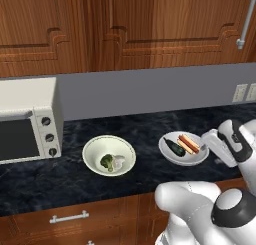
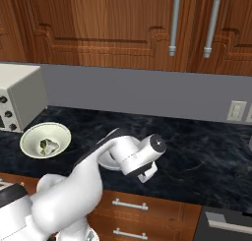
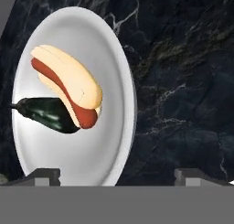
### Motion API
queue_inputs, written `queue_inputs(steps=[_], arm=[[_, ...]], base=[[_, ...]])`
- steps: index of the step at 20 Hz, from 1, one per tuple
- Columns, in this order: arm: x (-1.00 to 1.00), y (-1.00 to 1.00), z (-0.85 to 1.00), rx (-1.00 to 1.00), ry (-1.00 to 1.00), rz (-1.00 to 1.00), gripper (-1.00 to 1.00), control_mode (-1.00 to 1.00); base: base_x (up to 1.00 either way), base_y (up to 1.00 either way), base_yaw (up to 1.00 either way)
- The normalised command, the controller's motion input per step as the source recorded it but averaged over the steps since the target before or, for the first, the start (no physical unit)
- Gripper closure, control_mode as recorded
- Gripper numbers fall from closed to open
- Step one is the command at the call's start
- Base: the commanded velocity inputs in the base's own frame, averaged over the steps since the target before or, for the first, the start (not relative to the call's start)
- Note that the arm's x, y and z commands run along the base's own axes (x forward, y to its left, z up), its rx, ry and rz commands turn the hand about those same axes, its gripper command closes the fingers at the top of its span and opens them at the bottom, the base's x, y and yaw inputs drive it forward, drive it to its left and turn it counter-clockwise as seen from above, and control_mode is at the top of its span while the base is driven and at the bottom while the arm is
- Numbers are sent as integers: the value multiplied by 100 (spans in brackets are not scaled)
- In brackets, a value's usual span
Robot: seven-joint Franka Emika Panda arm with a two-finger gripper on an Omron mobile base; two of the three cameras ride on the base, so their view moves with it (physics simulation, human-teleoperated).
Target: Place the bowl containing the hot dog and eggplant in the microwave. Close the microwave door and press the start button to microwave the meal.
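left base view: white arm at 5 o'clock, nearest the lens; gripper (image 1: pixel 206 140) at 3 o'clock, just beside the right rim of the bowl (image 1: pixel 170 154) on the black counter (image 1: pixel 70 179). hot dog (image 1: pixel 189 143) and eggplant (image 1: pixel 175 147) lie side by side, long axes running 10 to 4 o'clock. cream bowl (image 1: pixel 95 164) with broccoli (image 1: pixel 107 162) near centre; toaster oven (image 1: pixel 30 119) at 9 o'clock. right base view: arm from 7 o'clock hides most of the task bowl, a sliver of rim under the wrist; cream bowl at 9 o'clock. hand view: finger tips (image 3: pixel 43 176) at 6 o'clock, jaws spread wide, nothing between them; bowl rim runs down toward the gap. hot dog points 11 to 5 o'clock, eggplant 9 to 4 o'clock, touching it. judged step: approach to grasp the bowl. next move: lower until the rim sits between the fingers, then close.
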Motion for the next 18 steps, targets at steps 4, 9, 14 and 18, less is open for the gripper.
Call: queue_inputs(steps=[4, 9, 14, 18], arm=[[22, 0, -34, 2, 3, 0, -100, -100], [22, 0, -23, 0, 1, 0, -100, -100], [21, 1, -17, 0, 0, 0, -100, -100], [21, 7, -14, 0, 1, 0, 100, -100]], base=[[0, 0, 0], [0, 0, 0], [0, 0, 0], [0, 0, 0]])
